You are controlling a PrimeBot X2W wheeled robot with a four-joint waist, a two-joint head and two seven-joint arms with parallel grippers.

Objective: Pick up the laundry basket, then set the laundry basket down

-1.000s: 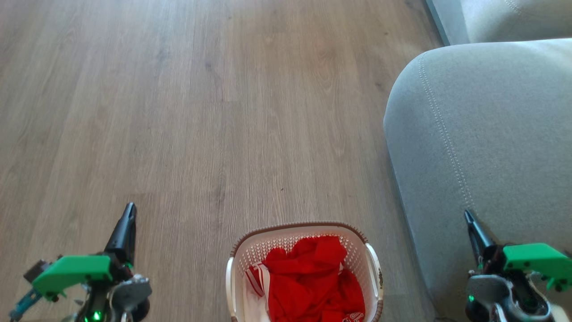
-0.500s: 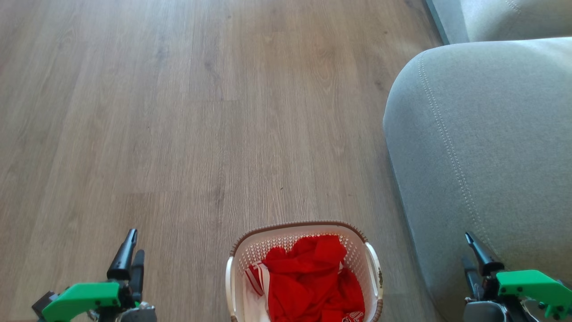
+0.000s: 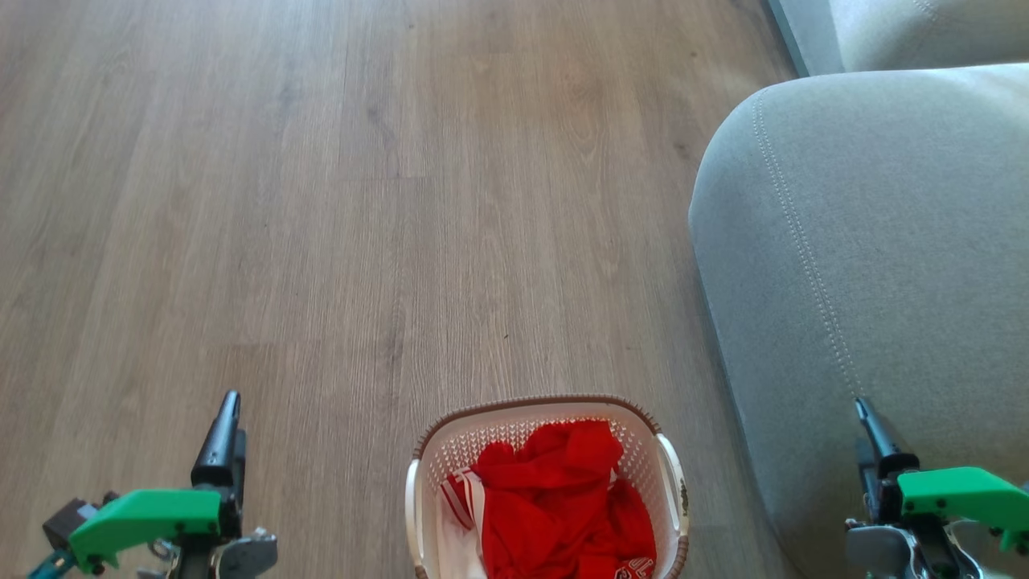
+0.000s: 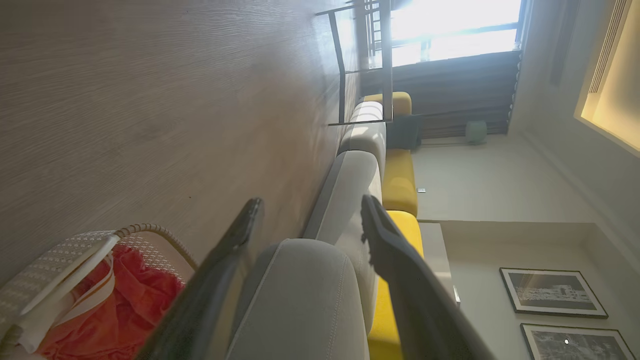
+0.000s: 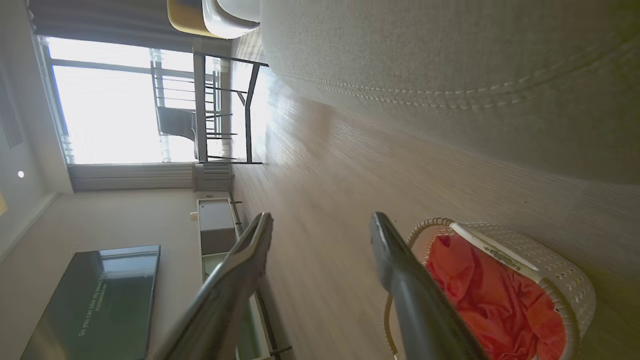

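Note:
The laundry basket stands on the wood floor at the bottom middle of the head view. It is white, with lattice walls, a brown rim and white side handles, and it holds red clothes. My left gripper hovers open well to the basket's left, apart from it. My right gripper is open to the basket's right, in front of the sofa arm. The left wrist view has its open gripper beside the basket. In the right wrist view the open gripper has the basket at lower right. Nothing is held.
A grey sofa fills the right side, its arm close to the basket and the right gripper. Bare wood floor stretches ahead and to the left. A metal-framed table stands far off by the window, and a TV and low cabinet line the wall.
Both grippers have gone from shut to open. Both arms sit lower in the head view than a second ago. The basket has not moved.

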